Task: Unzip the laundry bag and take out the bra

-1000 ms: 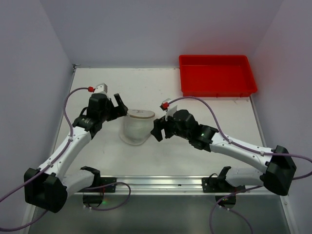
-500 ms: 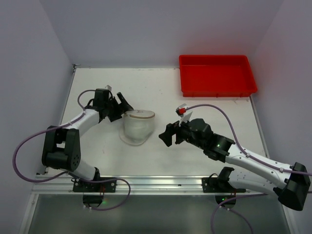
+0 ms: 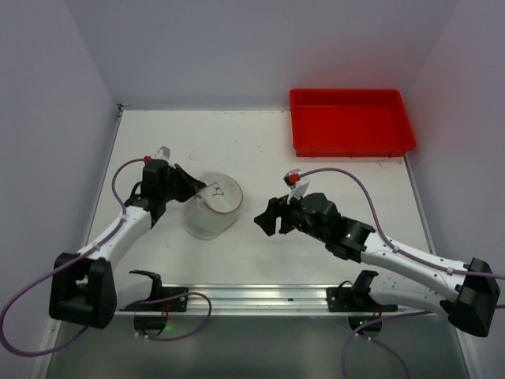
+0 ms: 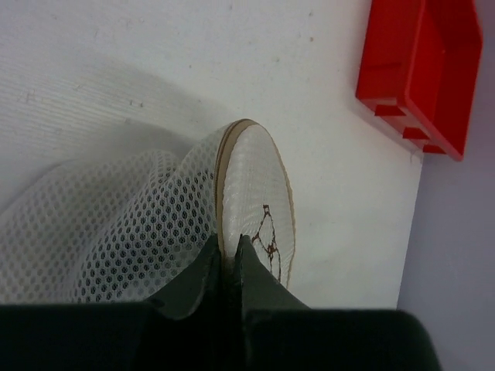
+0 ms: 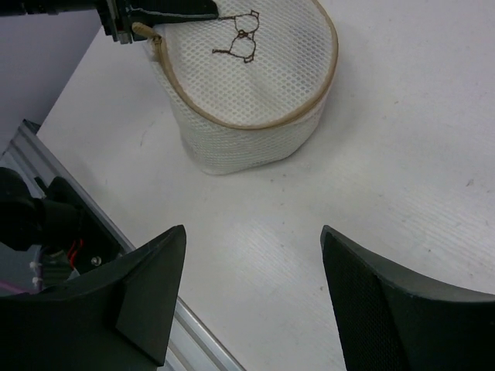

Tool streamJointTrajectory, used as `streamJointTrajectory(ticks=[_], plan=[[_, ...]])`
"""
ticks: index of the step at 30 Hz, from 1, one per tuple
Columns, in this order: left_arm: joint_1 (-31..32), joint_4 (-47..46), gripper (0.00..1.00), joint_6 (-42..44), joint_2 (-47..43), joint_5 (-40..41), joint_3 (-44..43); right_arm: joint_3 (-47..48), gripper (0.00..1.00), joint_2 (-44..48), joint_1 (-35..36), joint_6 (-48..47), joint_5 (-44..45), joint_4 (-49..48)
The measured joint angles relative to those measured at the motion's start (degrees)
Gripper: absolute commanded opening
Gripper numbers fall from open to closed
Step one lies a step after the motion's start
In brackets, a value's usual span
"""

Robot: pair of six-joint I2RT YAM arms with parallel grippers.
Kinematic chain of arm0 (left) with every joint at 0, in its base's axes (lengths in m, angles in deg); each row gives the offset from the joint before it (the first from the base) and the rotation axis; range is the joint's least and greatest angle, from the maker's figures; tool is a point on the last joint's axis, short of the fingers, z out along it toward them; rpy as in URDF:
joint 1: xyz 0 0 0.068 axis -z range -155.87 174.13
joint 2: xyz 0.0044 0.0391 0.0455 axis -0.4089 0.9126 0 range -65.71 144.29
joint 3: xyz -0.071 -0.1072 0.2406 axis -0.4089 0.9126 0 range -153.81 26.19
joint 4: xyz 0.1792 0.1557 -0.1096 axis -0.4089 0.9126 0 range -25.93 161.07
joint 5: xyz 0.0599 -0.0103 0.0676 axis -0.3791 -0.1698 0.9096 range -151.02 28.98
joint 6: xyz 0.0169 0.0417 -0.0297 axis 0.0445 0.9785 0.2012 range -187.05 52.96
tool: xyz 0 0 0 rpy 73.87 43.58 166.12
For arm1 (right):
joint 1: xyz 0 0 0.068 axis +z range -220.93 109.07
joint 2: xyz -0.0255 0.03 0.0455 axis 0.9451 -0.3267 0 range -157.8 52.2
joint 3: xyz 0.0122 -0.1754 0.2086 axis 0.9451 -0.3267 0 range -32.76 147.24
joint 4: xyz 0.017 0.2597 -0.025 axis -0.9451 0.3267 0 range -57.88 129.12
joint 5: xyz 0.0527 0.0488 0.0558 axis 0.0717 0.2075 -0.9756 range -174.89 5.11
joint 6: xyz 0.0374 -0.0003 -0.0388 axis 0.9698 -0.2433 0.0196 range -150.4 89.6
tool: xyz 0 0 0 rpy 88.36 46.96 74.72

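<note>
The laundry bag (image 3: 211,208) is a small white mesh drum left of the table's middle, tipped so its round face with the black line drawing shows. My left gripper (image 3: 189,190) is shut on the bag's tan rim at its left edge. In the left wrist view its fingers (image 4: 227,251) pinch that rim beside the drawing, with mesh (image 4: 131,232) to the left. My right gripper (image 3: 267,217) stands open a little to the bag's right, apart from it. In the right wrist view the bag (image 5: 247,93) lies ahead of the open gripper (image 5: 254,230). No bra shows through the mesh.
A red plastic tray (image 3: 351,148) stands at the back right, also in the left wrist view (image 4: 418,69). A metal rail (image 3: 252,296) runs along the table's near edge, seen too in the right wrist view (image 5: 193,340). Grey walls close in both sides.
My left gripper has shut on the bag's rim and the bag has tipped, turning its drawn face upward. My right gripper backed off to the right and narrowed slightly.
</note>
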Motion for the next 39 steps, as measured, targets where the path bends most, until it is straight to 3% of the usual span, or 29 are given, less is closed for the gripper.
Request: streamJointTrajectory(ticks=[4, 8, 16, 20, 31, 39], plan=[[6.38, -2.47, 0.0, -4.22, -11.5, 6.08, 5.44, 0.87, 0.7, -2.23, 2.91, 3.58, 1.03, -2.08], [13.03, -5.7, 0.0, -8.22, -17.27, 10.4, 10.45, 4.39, 0.68, -6.75, 6.25, 6.08, 1.49, -3.02], [16.26, -8.09, 0.0, -13.53, -21.7, 17.03, 16.46, 11.58, 0.65, -15.69, 8.79, 5.44, 1.42, -6.84], [16.96, -10.56, 0.0, -16.59, -25.29, 19.28, 19.67, 13.97, 0.72, -20.24, 8.74, 6.75, 1.92, -6.36], [17.14, -20.26, 0.0, -25.66, -30.71, 22.25, 29.07, 7.21, 0.88, -20.85, 2.82, 22.86, 4.31, -3.76], [17.42, -25.88, 0.0, -29.14, -30.08, 23.04, 30.71, 3.5, 0.86, -22.16, -1.81, 32.11, 0.11, -10.25]])
